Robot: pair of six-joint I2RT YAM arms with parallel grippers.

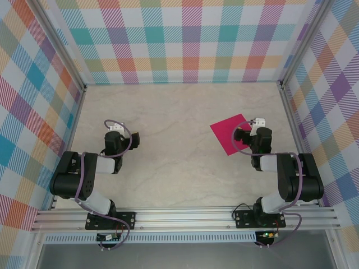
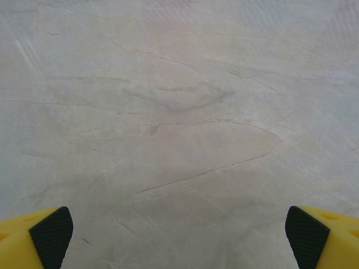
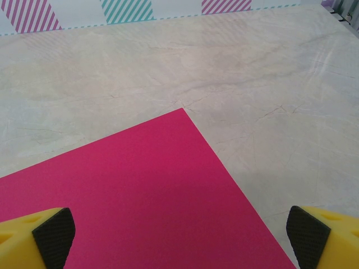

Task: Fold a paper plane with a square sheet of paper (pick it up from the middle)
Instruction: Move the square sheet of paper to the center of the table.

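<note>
The square sheet of paper (image 1: 229, 133) is magenta-pink and lies flat and unfolded on the marble table, right of centre, turned like a diamond. My right gripper (image 1: 256, 129) hovers over the sheet's near right part. In the right wrist view the sheet (image 3: 140, 190) spreads below the open gripper (image 3: 179, 238), one corner pointing away, and the yellow fingers (image 3: 54, 235) hold nothing. My left gripper (image 1: 115, 133) is far to the left over bare table, and it stands open (image 2: 179, 235) with its black pads (image 2: 51, 235) wide apart. There is no paper plane in view.
Plaid walls (image 1: 185, 39) close in the table (image 1: 168, 112) on the left, back and right. An aluminium rail (image 1: 185, 216) carrying both arm bases runs along the near edge. Bare marble lies between the two arms.
</note>
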